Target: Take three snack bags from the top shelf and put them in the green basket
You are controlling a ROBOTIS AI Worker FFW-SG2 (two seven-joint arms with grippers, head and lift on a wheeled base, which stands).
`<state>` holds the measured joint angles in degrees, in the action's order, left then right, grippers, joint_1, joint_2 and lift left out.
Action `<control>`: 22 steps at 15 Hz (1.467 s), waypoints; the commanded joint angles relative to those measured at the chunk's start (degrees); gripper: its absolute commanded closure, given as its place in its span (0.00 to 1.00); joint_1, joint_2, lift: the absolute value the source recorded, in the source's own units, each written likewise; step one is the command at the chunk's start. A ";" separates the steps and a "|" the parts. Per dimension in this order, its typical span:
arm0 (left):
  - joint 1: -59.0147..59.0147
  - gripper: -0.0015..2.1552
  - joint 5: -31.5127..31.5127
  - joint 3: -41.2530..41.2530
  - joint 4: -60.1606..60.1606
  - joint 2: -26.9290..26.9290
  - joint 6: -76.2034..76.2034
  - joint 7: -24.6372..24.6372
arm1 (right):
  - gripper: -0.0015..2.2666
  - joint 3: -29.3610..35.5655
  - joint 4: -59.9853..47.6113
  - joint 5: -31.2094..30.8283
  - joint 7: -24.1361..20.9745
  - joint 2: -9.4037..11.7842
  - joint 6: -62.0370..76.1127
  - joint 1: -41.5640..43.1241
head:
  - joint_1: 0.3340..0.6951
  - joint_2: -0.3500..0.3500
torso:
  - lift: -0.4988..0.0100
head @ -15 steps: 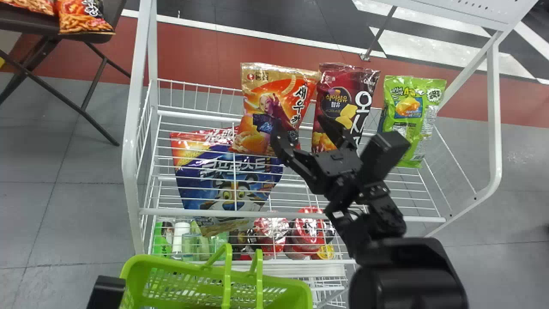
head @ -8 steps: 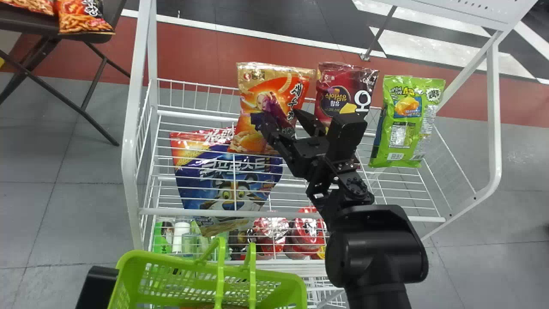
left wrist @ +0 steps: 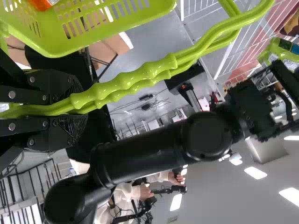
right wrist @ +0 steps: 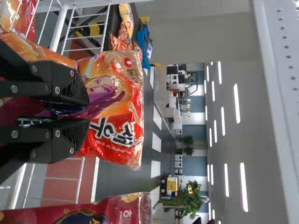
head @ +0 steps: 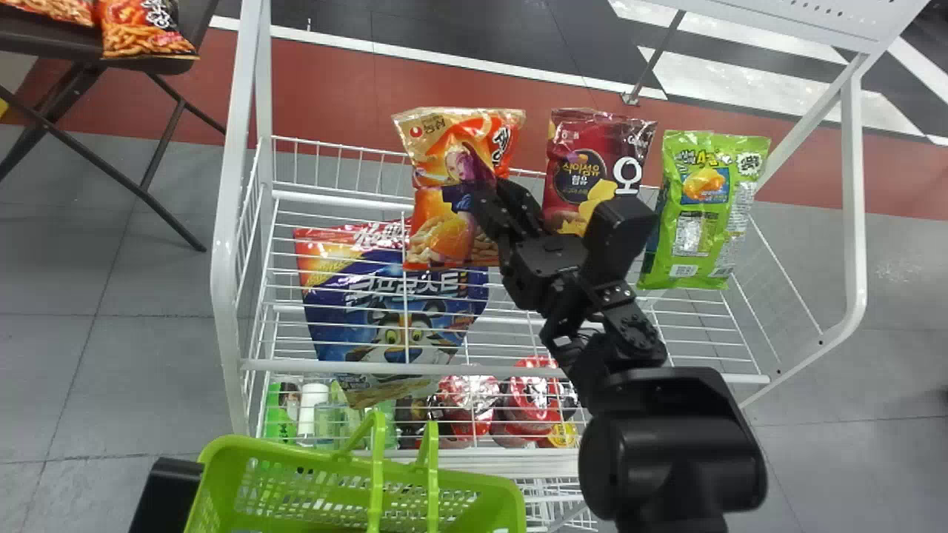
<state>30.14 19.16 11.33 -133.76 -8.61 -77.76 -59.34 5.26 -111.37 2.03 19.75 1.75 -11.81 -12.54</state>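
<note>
black two-fingered right gripper: just closed in, so the fingers are now nearly together with a fold of the bag pinched between them; looks like a proper grasp to me, so lifting it out is probably next
orange-and-gold foil snack bag: upright at the white wire top shelf, front all creased around the pinch; can't say if it's off the wires yet
vs half a second ago: fingers were spread over the bag's front, now they're together; the bag's top has slid a bit to the left and it looks narrower; the arm has edged slightly right
crimson foil bag: next along, upright, just right of the pinched one; I'd watch for a snag on the way out
bright green foil bag: further right, nothing touching it
green plastic basket: in front of the shelf, something orange inside, maybe a bag already collected; the left gripper is clamped around its handles
</note>
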 commanded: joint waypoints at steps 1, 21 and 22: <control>-0.09 0.49 0.00 0.01 -0.10 0.00 -0.08 0.11 | 0.98 2.12 -7.99 1.40 1.08 0.01 -1.86 -5.30 | 1.00 0.00 | 0.92; 1.32 0.49 -0.27 1.59 -1.95 0.44 0.10 3.45 | 0.98 22.86 -41.12 11.95 30.61 -0.43 -78.27 -27.54 | 1.00 0.00 | 0.92; 1.32 0.49 -0.27 1.94 -1.95 0.44 0.10 3.71 | 0.98 21.90 -41.04 12.03 32.02 -0.26 -78.27 -27.54 | 1.00 0.00 | 0.92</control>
<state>31.47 18.93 12.84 -135.65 -8.12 -77.62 -55.75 28.75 -152.72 14.03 50.99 1.20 -89.74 -39.87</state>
